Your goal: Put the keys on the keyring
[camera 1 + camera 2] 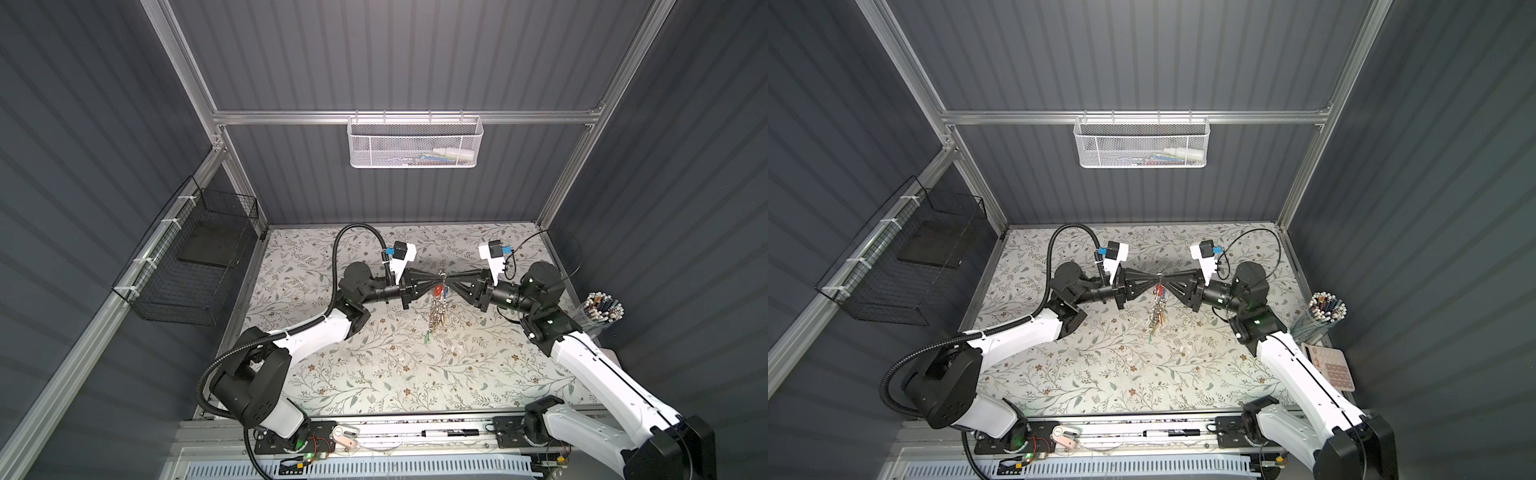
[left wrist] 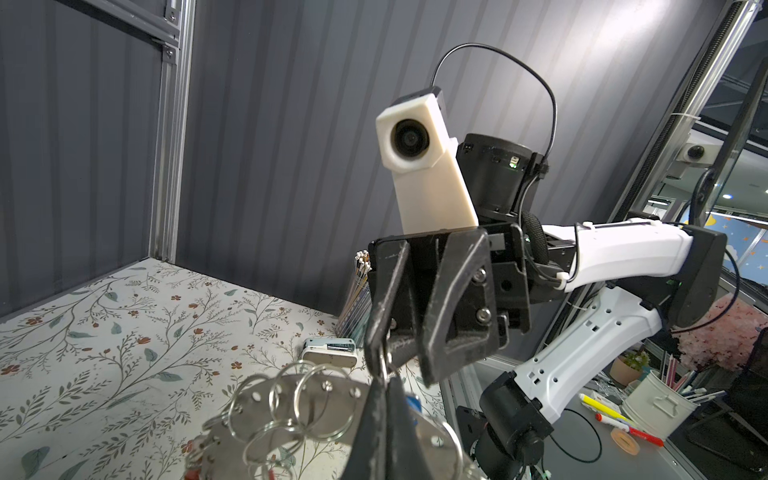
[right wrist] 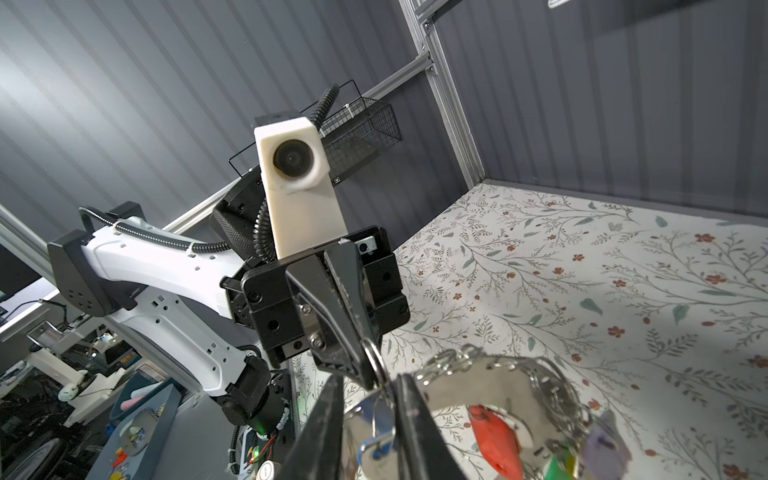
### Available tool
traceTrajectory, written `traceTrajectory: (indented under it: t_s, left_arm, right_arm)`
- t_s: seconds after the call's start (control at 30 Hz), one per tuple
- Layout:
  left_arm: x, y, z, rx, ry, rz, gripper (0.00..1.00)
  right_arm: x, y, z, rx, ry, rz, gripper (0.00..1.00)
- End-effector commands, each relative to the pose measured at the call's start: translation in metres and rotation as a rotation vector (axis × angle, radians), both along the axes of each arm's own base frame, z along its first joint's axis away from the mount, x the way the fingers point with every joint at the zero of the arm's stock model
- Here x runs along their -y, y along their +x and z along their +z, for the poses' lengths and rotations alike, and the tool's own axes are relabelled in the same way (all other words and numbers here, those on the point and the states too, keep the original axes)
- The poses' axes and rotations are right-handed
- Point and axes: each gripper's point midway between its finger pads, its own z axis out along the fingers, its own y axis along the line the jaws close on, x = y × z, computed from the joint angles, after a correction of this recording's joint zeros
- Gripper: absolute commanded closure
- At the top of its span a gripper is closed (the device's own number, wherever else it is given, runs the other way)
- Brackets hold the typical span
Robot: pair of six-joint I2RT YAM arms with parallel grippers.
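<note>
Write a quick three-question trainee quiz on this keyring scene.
1. True or false: the keyring lies flat on the table.
2. On the left gripper, the fingers are: A) shut B) wide open C) out of view
3. What colour is the tag hanging lowest on the keyring in both top views?
Key: 1 false, it is held up in the air. 2 A. 3 green.

One keyring (image 3: 490, 386), one white mesh basket (image 1: 414, 143), one black wire basket (image 1: 187, 266), one pen cup (image 1: 602, 311) and several markers (image 1: 449, 433).
</note>
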Motion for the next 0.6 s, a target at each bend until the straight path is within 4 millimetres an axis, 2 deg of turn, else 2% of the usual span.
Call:
traceTrajectory:
  t_s: [0.0, 0.57]
  left_arm:
    - [-0.0033, -0.0016, 0.0163, 0.05, -0.048, -0.008, 1.0]
    - [-0.0029, 0.0015, 0.0085, 0.033, -0.015, -0.011, 1.0]
  right_arm:
    - [-0.0028, -0.0032, 0.0195, 0.068, 0.022, 0.025, 0.82]
    - [-0.0053, -0.0012, 0.0201, 0.061, 0.034, 0.044, 1.0]
